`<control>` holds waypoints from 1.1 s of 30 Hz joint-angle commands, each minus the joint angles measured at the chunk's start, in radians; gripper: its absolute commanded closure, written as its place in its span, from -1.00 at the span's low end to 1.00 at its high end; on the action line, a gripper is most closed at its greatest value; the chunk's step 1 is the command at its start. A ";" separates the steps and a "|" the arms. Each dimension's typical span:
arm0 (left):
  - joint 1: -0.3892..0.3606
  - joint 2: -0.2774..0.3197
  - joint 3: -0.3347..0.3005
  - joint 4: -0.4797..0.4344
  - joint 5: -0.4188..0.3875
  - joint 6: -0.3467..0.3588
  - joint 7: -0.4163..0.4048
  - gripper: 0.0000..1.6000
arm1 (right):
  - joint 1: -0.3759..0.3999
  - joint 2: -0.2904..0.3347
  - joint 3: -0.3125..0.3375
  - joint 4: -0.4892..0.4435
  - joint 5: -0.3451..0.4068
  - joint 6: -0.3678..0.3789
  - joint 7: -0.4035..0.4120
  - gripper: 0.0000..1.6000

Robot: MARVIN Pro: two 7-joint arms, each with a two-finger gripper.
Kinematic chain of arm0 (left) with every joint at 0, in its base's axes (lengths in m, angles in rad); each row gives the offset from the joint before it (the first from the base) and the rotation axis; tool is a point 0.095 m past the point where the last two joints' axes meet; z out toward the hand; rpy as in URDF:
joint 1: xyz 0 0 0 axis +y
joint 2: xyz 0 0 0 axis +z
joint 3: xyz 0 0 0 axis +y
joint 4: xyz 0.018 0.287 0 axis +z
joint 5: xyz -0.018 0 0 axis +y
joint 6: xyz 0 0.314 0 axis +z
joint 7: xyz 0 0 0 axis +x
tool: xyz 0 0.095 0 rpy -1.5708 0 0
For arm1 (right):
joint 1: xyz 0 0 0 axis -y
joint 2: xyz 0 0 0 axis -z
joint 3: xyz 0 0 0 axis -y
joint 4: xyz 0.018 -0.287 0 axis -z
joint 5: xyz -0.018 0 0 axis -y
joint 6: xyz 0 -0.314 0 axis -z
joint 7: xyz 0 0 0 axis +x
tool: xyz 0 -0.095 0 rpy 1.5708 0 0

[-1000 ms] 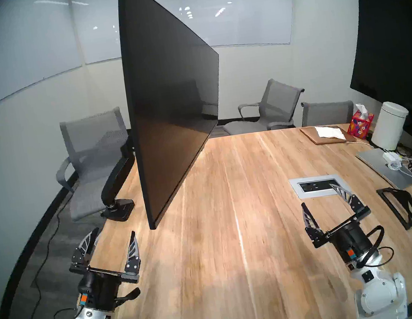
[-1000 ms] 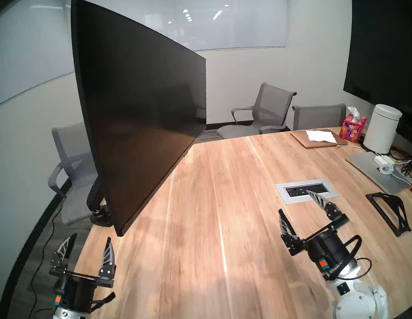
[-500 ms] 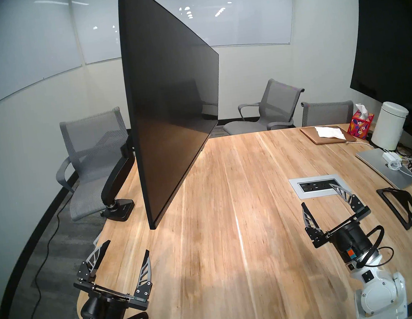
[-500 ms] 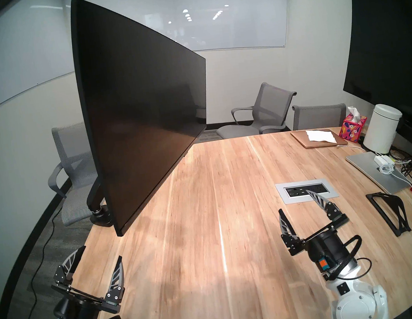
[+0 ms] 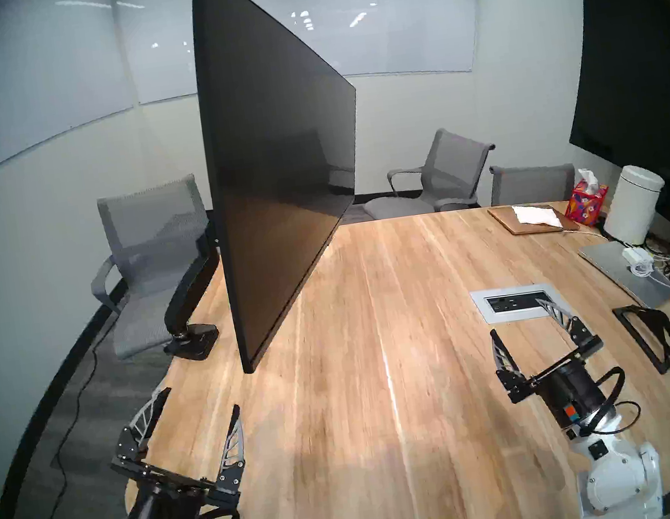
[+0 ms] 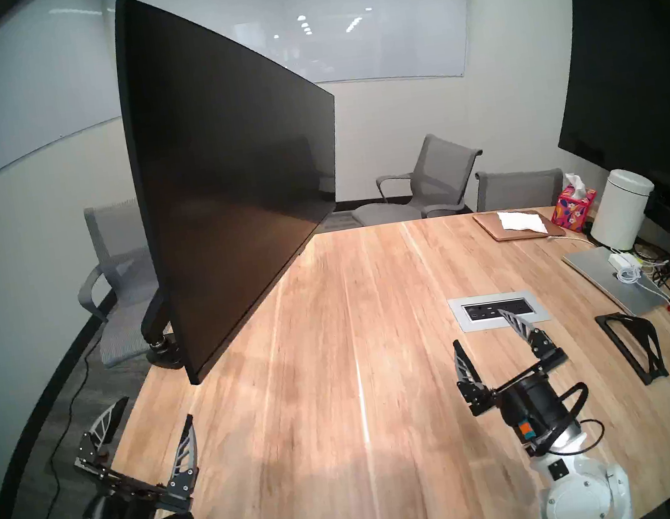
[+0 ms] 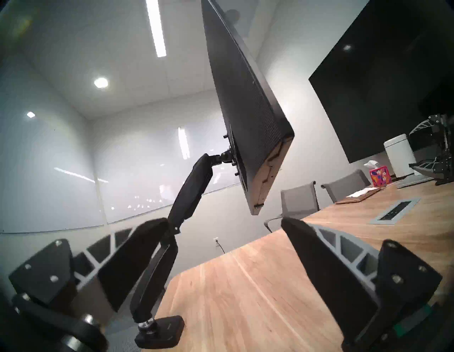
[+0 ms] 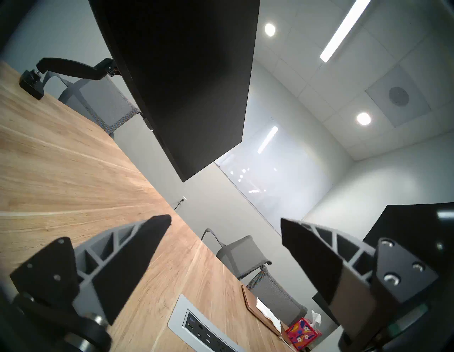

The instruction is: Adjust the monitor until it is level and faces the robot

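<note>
The monitor (image 5: 271, 176) is a wide black screen on a black articulated arm (image 5: 185, 298), clamped by its base (image 5: 195, 341) at the table's left edge. It stands almost edge-on to me, screen turned toward my right, with its near lower corner high over the wooden table (image 5: 382, 374). My left gripper (image 5: 201, 400) is open and empty, just short of that corner; in the left wrist view the monitor (image 7: 245, 110) shows its back. My right gripper (image 5: 517, 318) is open and empty over the table's right half, far from the monitor (image 8: 184, 86).
A larger black screen (image 5: 638, 64) hangs on the right wall. Grey chairs (image 5: 154, 251) ring the table. A power outlet panel (image 5: 515, 303) sits under the right gripper's fingertip. A laptop (image 5: 624, 278), white cylinder (image 5: 636, 208), tissue box (image 5: 586, 198), black stand (image 5: 649, 338) and cables crowd the right edge.
My left gripper has drawn back toward me, away from the monitor's near corner, and tilted a little. The monitor and the right gripper have not moved.
</note>
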 commanded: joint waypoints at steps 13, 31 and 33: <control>0.166 -0.002 -0.157 -0.068 0.124 -0.043 0.102 -1.00 | 0.002 -0.002 0.000 -0.021 0.006 -0.002 -0.003 -1.00; 0.245 -0.069 -0.273 -0.081 0.086 -0.195 -0.031 -1.00 | 0.003 -0.002 0.000 -0.020 0.006 -0.002 -0.004 -1.00; 0.251 -0.080 -0.288 -0.082 0.073 -0.209 -0.045 -1.00 | 0.003 -0.002 0.000 -0.020 0.006 -0.002 -0.004 -1.00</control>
